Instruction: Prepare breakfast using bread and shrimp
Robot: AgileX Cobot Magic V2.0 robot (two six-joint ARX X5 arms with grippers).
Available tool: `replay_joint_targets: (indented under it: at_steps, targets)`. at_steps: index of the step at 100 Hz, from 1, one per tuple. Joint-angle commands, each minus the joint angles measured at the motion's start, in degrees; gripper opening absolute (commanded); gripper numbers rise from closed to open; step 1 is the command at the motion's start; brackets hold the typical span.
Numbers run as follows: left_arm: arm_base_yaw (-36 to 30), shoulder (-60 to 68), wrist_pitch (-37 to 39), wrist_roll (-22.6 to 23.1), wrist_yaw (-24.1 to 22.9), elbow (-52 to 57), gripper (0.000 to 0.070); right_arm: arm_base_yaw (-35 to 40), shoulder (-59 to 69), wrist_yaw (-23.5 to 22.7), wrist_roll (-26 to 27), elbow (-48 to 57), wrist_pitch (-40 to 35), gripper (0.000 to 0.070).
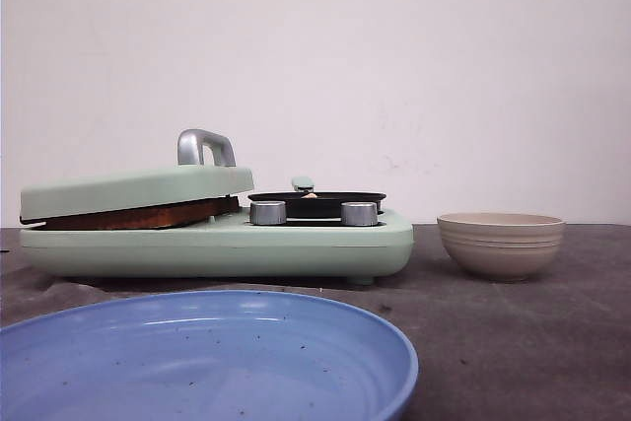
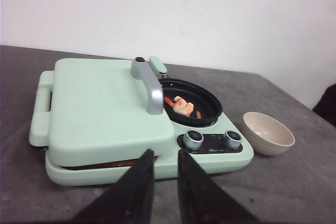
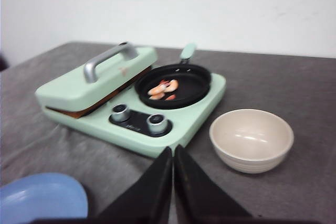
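The bread shows only as a brown crust edge squeezed under the shut mint-green lid of the breakfast maker; the same strip peeks from the lid's gap in the left wrist view. Pink shrimp lie in the small black pan on the maker's right half, and the shrimp show in the right wrist view too. My left gripper hovers before the maker's front edge, open and empty. My right gripper hangs before the maker's knob corner, shut on nothing. Neither gripper shows in the front view.
A beige bowl stands empty on the dark table to the right of the maker. A blue plate lies empty at the table's near edge. A silver handle rises from the lid, and two silver knobs face front.
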Motion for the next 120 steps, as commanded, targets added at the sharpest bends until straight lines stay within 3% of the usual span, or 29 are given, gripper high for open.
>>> replay_joint_targets:
  at_steps: [1, 23, 47, 63, 120]
  targets:
    - [-0.2, -1.7, -0.3, -1.0, -0.8, -0.2, 0.0, 0.3, -3.4, 1.5, 3.4, -0.7, 0.8, 0.0]
    - [-0.3, -2.8, -3.0, -1.7, -2.9, -0.4, 0.0, 0.6, -2.4, 1.7, 3.7, -1.7, 0.8, 0.0]
    - [-0.3, -2.8, -3.3, -6.7, -4.9, -0.4, 0.0, 0.6, -2.3, 3.9, 4.0, -1.7, 1.7, 0.0]
    - [-0.3, -2.8, -3.3, -6.6, -4.9, -0.4, 0.0, 0.6, -2.3, 3.7, 9.2, -1.7, 1.7, 0.0]
    - [-0.3, -2.8, -3.2, -6.6, -4.9, -0.4, 0.0, 0.6, -2.3, 3.8, 9.1, -1.6, 1.7, 0.0]
